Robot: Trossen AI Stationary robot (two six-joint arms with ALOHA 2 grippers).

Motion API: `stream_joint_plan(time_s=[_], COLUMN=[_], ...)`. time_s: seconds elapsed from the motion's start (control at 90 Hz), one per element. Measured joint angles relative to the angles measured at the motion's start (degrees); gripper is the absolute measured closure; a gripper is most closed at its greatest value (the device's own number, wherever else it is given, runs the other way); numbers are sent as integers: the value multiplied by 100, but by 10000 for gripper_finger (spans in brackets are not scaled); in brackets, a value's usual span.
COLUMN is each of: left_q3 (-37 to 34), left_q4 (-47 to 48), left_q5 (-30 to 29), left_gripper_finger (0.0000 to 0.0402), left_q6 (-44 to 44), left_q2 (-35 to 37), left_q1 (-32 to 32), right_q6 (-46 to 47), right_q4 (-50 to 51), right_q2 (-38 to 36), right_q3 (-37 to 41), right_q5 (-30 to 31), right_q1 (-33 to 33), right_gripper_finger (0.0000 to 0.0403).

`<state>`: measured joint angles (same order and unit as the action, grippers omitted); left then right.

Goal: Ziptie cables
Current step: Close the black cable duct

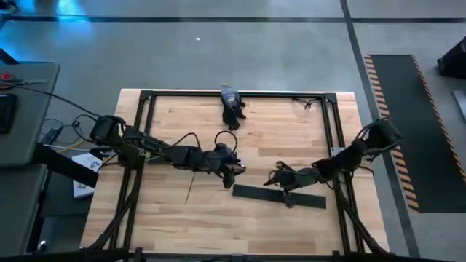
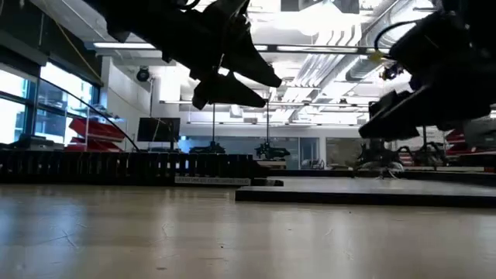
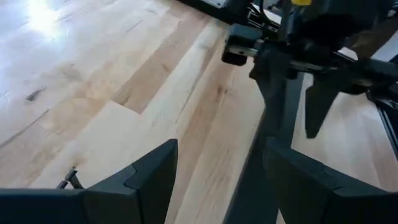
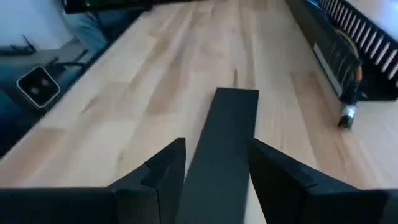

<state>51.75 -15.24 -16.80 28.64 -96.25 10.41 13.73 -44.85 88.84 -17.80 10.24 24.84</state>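
Since the right gripper point(image 1: 280, 177) hangs directly over the near end of the flat black lid strip point(image 1: 291, 196), fingers apart with the strip showing between them and apparently not pinched, we log the first risk there. If the fingers come together now, they would take the lid rather than anything the task needs.

Just beside the other end of the lid strip is the left gripper point(image 1: 231, 171), also spread and empty. The two wrists are close, so a reach across by either arm could knock the other or shove the lid along the table point(image 1: 204, 225).

Farther out, on the left gripper's side of the lid strip, lies a thin straight dark strip point(image 1: 189, 188). It is flat on the wood and could skid away under a fingertip rather than lift.

Close to the lid strip, under the left arm, runs the comb-edged duct point(image 4: 354, 31). It is the only container in view. Inside it we make out what may be the cables point(image 4: 357, 70), a few coloured strands ending in a small plug just outside the duct, though the view is too poor to be sure. The left gripper is close to them. Thin wires could snag on the comb teeth when drawn out, or splay so that a tie catches only some of them.
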Motion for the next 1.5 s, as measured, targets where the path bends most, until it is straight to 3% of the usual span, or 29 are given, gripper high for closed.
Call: stream_joint_plan(time_s=[0.144, 0.267, 0.456, 0.6, 1.022, 1.311, 1.5], left_q3=[0, 0, 0, 0, 0, 0, 0], left_q4=[14, 69, 69, 73, 90, 82, 84], left_q5=[-2, 34, 138, 152, 409, 428, 426], left_gripper_finger=[186, 186, 186, 186, 186, 186, 186], left_q6=[0, 0, 2, 2, -188, -188, -188], left_q2=[0, 0, 0, 0, 0, 0, 0], left_q1=[0, 0, 13, 20, 20, 48, 52], right_q6=[-6, -71, 344, 567, 1848, 2152, 2339], right_q4=[1653, 2554, 2704, 2550, 2438, 2939, 2760], right_q2=[11, 9, 65, 402, 1368, 1349, 1333], right_q3=[-699, -1247, -1399, -1491, -1661, -1633, -1356], right_q5=[35, 486, 1430, 1496, 2283, 2195, 2100], right_q1=[238, 478, 767, 795, 1057, 1073, 1068], right_gripper_finger=[217, 162, 75, 47, 41, 43, 80])
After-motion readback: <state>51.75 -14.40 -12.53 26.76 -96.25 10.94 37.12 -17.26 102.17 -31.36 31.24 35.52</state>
